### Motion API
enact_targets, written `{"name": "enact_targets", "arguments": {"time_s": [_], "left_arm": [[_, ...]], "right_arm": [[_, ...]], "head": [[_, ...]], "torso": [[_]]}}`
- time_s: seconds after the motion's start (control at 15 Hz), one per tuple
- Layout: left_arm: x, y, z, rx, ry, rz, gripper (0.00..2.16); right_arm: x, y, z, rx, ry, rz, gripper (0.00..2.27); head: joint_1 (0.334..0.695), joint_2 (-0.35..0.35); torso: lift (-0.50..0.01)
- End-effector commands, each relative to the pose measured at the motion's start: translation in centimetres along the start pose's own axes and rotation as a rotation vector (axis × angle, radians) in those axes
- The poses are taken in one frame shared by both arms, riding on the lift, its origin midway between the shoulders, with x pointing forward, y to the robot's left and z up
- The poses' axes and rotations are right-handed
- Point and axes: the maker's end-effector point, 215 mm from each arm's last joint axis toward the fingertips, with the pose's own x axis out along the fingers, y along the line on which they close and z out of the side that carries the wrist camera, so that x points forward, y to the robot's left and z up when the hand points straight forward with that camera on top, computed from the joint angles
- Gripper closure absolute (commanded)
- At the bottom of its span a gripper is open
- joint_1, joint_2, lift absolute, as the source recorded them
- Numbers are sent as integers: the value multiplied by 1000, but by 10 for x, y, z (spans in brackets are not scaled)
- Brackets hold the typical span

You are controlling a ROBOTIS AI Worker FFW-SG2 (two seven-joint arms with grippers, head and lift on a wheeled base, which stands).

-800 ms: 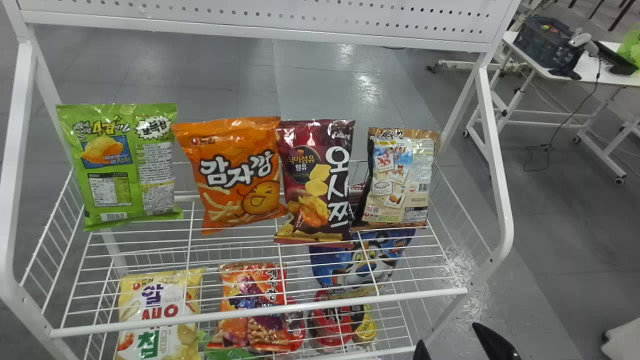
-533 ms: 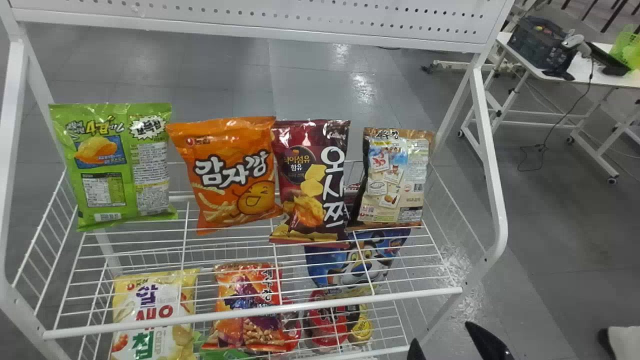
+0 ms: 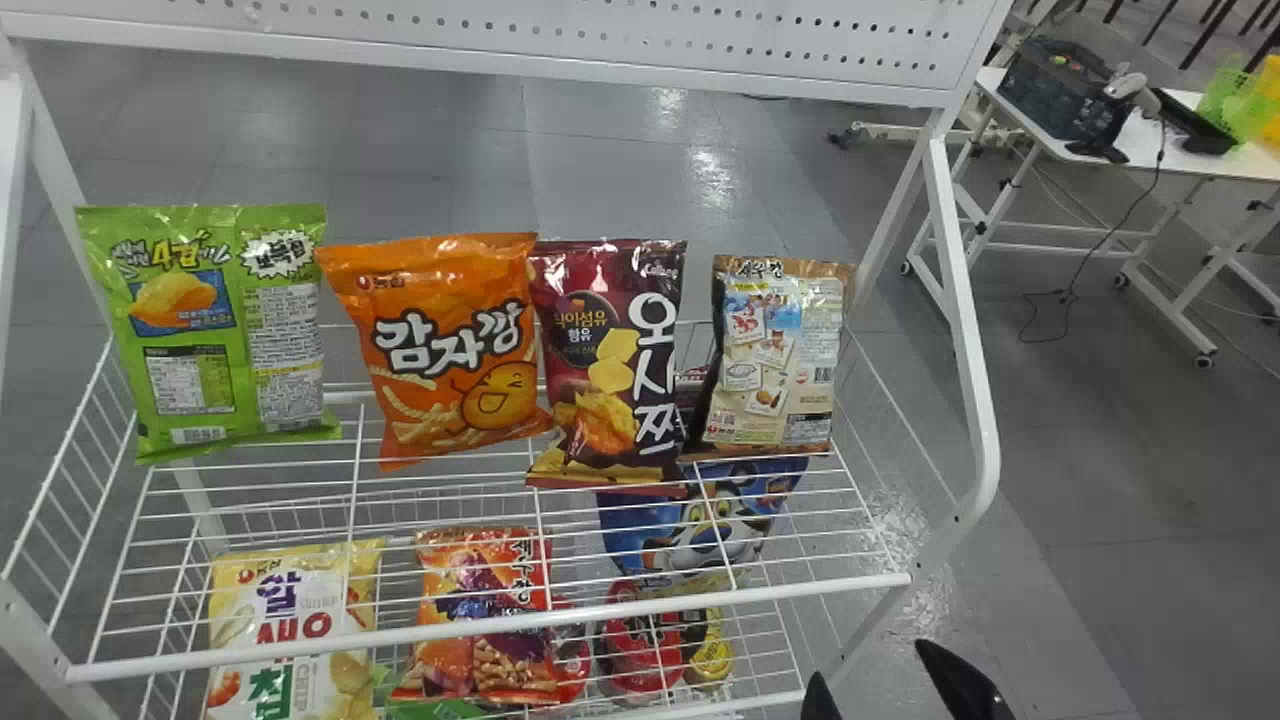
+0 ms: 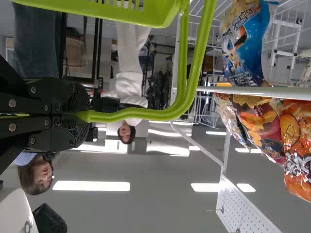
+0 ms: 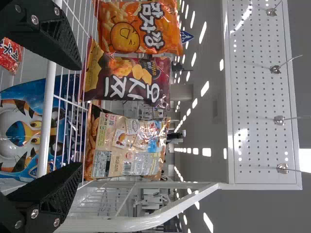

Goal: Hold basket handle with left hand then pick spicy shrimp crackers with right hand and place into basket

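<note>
My right gripper [image 3: 870, 665] is low at the right, before the rack's front edge; in the right wrist view the gripper [image 5: 80, 116] is open, nothing between its fingers. Beyond it, a beige-and-brown bag [image 3: 775, 360] stands back-side out at the upper shelf's right end. An orange-red bag with purple [image 3: 480, 615] lies on the lower shelf. I cannot tell which bag holds the spicy shrimp crackers. In the left wrist view my left gripper [image 4: 82, 115] is shut on the green handle [image 4: 189, 92] of the basket [image 4: 121, 12].
Green [image 3: 205, 330], orange [image 3: 440, 350] and maroon [image 3: 610, 365] bags share the upper wire shelf [image 3: 500, 625]. Below are a yellow-white bag [image 3: 290, 630], a blue bag [image 3: 700, 520] and red cups. A white frame post [image 3: 965, 330] rises at the right, beyond it a table [image 3: 1180, 160].
In the head view the rack, the bags, the floor and the far table have all shifted left together, the right gripper with them. The bags keep their places on the shelves.
</note>
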Motion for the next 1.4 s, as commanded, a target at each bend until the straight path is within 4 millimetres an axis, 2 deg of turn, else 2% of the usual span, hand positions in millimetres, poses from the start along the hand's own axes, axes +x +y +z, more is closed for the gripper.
{"name": "enact_targets", "arguments": {"time_s": [0.0, 0.27, 0.6, 0.87, 1.33], "left_arm": [[0, -2, 0, 1, 1, -10, 2148], [0, -1, 0, 4, 0, -8, 2148], [0, -2, 1, 6, 0, -8, 2148], [0, -1, 1, 7, 0, -8, 2148], [0, -3, 4, 15, 3, -7, 2148]], "right_arm": [[13, -3, 2, 10, 3, 0, 110], [60, -13, -1, 68, 69, -2, 110], [115, -12, -1, 107, 129, -2, 110], [165, -37, -4, 127, 207, -48, 110], [226, -52, -1, 180, 270, -55, 110]], "head": [[695, -233], [695, -225], [695, -191], [695, -167], [695, -160]], "torso": [[-10], [-10], [-10], [-10], [-10]]}}
